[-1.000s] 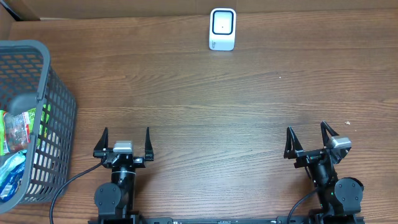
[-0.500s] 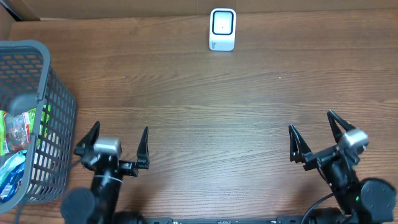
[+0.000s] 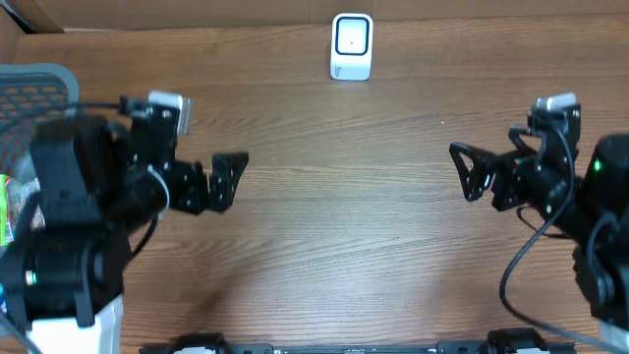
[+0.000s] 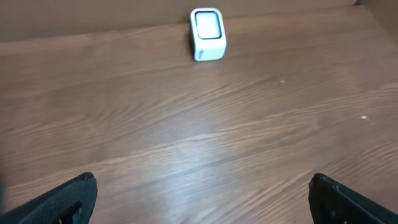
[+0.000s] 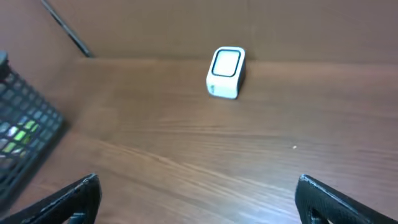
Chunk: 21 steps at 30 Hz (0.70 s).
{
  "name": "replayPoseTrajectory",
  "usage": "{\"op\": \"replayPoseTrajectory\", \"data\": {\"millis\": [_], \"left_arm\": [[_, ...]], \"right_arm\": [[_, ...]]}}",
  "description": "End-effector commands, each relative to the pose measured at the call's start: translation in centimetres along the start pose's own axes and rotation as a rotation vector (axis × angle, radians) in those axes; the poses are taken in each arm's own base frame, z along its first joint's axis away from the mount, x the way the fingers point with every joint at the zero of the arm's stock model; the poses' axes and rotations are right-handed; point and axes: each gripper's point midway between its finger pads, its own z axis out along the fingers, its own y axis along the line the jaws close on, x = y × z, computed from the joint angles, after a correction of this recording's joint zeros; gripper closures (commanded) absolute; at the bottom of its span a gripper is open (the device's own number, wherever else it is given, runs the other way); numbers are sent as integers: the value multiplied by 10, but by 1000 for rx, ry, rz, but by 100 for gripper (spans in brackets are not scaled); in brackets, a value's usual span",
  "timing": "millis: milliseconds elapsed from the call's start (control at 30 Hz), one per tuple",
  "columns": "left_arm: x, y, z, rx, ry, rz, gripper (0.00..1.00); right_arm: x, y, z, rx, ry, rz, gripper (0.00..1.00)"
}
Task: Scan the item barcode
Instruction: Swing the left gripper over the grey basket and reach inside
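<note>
Scanner (image 3: 352, 45) ahead; left gripper (image 4: 200, 198), right gripper (image 5: 199, 190) aloft, splayed, seemingly empty.

Far left of the scanner (image 3: 352, 44), the basket (image 3: 39, 84) is mostly hidden under the blurred left arm (image 3: 79, 197) and cut off by the picture's edge. Only a sliver of green packaging (image 3: 4, 211) shows, its label unreadable. The scanner's screen is too small to read. From the wrists, the left claw (image 4: 202, 186) and right claw (image 5: 199, 186) show only finger ends, cropped at the bottom.
</note>
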Motion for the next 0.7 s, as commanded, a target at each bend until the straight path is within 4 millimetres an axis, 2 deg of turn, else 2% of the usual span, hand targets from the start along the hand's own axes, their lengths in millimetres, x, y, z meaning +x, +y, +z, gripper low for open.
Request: {"op": "replayPoseTrajectory", "data": {"millis": [0, 100, 167, 233, 267, 300, 333, 500, 567, 633, 667], "left_arm": [[-6, -13, 14, 105, 42, -110, 0], [-5, -13, 26, 139, 77, -131, 0], [-3, 4, 34, 63, 102, -160, 6], [4, 40, 27, -143, 114, -333, 4], [8, 57, 19, -243, 112, -412, 4], [15, 80, 3, -386, 102, -517, 4], [17, 87, -4, -428, 97, -548, 3], [25, 137, -75, -709, -6, -750, 0], [29, 151, -93, -770, -42, -811, 0], [39, 167, -110, -839, -74, -904, 0], [51, 182, -124, -902, -92, -992, 0]], "right_arm": [[1, 11, 7, -71, 45, 43, 0], [6, 8, 15, -72, 80, 58, 0], [10, 4, 23, -71, 110, 72, 0], [13, 2, 28, -69, 126, 80, 0], [13, 2, 29, -69, 130, 82, 0], [14, 1, 31, -69, 137, 85, 0], [15, 0, 33, -68, 143, 88, 0], [17, -2, 38, -70, 159, 95, 0], [19, -2, 39, -69, 165, 98, 0], [20, -3, 39, -68, 170, 101, 0], [20, -3, 39, -68, 172, 102, 0]]}}
